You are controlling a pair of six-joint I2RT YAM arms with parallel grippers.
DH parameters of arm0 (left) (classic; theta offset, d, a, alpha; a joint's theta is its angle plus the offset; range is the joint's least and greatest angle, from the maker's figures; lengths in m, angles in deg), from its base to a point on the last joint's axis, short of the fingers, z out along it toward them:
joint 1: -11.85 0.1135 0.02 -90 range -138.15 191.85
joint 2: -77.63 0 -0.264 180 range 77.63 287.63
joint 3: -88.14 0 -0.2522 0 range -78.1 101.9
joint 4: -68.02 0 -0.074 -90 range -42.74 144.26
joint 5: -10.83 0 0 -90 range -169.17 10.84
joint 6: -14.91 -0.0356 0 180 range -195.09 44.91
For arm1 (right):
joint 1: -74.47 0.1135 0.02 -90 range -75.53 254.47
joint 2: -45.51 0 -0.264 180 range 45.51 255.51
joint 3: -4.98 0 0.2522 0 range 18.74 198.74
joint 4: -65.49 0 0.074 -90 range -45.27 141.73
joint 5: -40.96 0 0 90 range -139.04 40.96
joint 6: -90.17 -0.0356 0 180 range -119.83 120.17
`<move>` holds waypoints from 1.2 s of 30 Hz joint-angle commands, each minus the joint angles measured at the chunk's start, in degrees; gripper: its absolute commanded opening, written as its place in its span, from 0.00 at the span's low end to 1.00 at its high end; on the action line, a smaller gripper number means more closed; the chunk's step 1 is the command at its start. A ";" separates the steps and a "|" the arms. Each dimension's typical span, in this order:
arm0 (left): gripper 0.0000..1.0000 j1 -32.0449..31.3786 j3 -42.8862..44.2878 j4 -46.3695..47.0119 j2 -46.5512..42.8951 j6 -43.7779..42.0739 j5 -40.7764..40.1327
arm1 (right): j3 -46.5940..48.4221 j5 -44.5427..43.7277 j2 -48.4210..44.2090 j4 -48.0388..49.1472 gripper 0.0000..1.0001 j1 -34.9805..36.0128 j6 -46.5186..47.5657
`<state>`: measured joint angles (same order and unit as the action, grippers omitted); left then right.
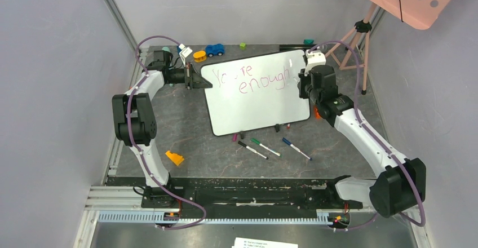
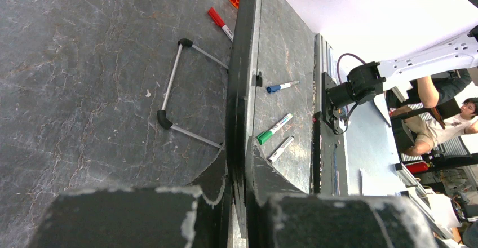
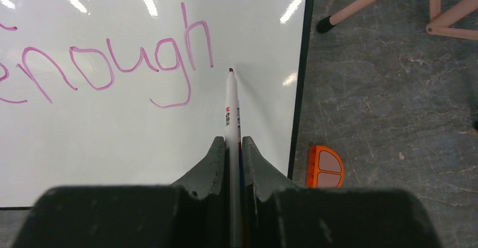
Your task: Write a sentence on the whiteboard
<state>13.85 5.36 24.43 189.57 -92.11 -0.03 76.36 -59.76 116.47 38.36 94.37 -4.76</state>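
Note:
The whiteboard (image 1: 256,104) stands tilted at mid-table, with "You're enough" (image 1: 248,78) on it in pink-purple letters. My left gripper (image 1: 194,79) is shut on the board's left edge; in the left wrist view the black frame (image 2: 242,90) runs between the fingers of that gripper (image 2: 239,163). My right gripper (image 1: 307,80) is by the board's right edge, shut on a white marker (image 3: 231,107). The marker's red tip points at the whiteboard (image 3: 113,141) just right of the "h" in "enough" (image 3: 113,62). I cannot tell whether the tip touches. Right gripper (image 3: 231,144).
Black (image 1: 252,149), green (image 1: 265,146) and blue (image 1: 296,148) markers lie in front of the board. An orange block (image 1: 175,158) sits at the near left, small toys (image 1: 215,49) at the back. A pink tripod (image 1: 361,45) stands at the right. An orange piece (image 3: 325,166) lies beside the board.

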 commanded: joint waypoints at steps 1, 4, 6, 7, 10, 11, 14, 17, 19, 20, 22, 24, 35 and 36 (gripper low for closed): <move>0.02 -2.97 -2.86 -0.34 1.74 -10.67 -14.35 | 3.76 2.66 1.06 1.30 0.00 -0.39 -0.58; 0.02 -2.97 -2.86 -0.37 1.78 -10.67 -14.32 | 4.07 2.87 1.94 1.28 0.00 -0.43 -0.75; 0.02 -2.97 -2.81 -0.36 1.80 -10.68 -14.35 | 4.12 2.88 2.23 1.66 0.00 -0.39 -0.77; 0.02 -2.97 -2.84 -0.35 1.79 -10.68 -14.31 | 4.16 2.96 2.35 1.76 0.00 -0.41 -0.82; 0.02 -2.97 -2.86 -0.33 1.87 -10.69 -14.36 | 4.42 2.68 2.78 1.83 0.00 -0.39 -0.85; 0.02 -2.97 -2.83 -0.32 1.80 -10.60 -14.36 | 4.56 2.43 2.94 1.84 0.00 -0.38 -0.86; 0.02 -2.97 -2.85 -0.32 1.82 -10.66 -14.35 | 4.72 1.46 3.49 1.82 0.00 -0.50 -0.78; 0.02 -2.94 -2.86 -0.33 1.78 -10.62 -14.36 | 4.56 0.89 4.02 1.70 0.00 -0.49 -0.52; 0.02 -2.97 -2.86 -0.37 1.84 -10.65 -14.36 | 4.37 0.71 4.40 1.54 0.00 -0.51 -0.41; 0.02 -2.97 -2.85 -0.33 1.79 -10.72 -14.36 | 4.32 0.52 4.43 1.51 0.00 -0.56 -0.41; 0.02 -2.97 -2.84 -0.37 1.83 -10.66 -14.35 | 4.11 0.51 4.67 1.25 0.00 -0.54 -0.42; 0.02 -2.97 -2.86 -0.38 1.81 -10.67 -14.33 | 3.87 0.51 4.72 0.98 0.00 -0.57 -0.38; 0.02 -2.97 -2.79 -0.32 1.88 -10.59 -14.36 | 0.61 5.35 2.70 0.08 0.00 -0.53 -0.42; 0.02 -2.97 -2.80 -0.34 1.82 -10.60 -14.34 | 0.72 5.44 2.38 -0.09 0.00 -0.46 -0.35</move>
<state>13.85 5.36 24.39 189.57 -92.11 -0.08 78.13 -56.57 120.07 38.34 94.07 -4.94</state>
